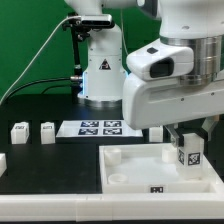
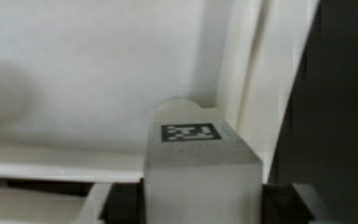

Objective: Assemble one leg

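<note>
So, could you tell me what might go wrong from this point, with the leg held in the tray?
1. The leg, clamped in the gripper, stands in the tray's near right corner in the exterior view; if misaligned, it could catch there rather than seat.
2. The wrist view shows the leg in the lower middle of the frame, hiding whatever lies below, so alignment is hard to verify.
3. The spare legs could be swept by the arm.

I see a black worktop. On it lie the white square tray near the front, the marker board behind it, and two small white legs side by side toward the exterior view's left.
</note>
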`<move>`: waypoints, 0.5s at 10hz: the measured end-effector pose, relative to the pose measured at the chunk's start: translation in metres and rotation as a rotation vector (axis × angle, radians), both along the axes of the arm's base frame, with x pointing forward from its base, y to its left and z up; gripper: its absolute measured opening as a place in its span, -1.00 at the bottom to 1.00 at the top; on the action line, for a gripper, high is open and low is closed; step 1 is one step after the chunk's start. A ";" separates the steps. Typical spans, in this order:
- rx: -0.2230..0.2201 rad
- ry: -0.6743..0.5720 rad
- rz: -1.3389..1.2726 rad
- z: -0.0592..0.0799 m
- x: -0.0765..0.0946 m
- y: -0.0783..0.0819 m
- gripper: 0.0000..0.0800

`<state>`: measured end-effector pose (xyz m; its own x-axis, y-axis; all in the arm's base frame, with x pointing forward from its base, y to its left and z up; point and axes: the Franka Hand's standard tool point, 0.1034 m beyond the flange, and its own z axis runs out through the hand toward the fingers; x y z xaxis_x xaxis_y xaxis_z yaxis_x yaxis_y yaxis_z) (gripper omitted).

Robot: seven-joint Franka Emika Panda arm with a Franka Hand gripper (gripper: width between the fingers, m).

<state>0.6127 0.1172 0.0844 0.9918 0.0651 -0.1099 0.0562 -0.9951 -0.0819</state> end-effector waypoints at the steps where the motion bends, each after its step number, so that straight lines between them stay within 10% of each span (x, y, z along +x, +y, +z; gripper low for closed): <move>1: -0.015 0.011 -0.143 0.000 0.000 0.001 -0.27; 5: -0.043 0.062 -0.658 0.002 0.002 0.003 -0.27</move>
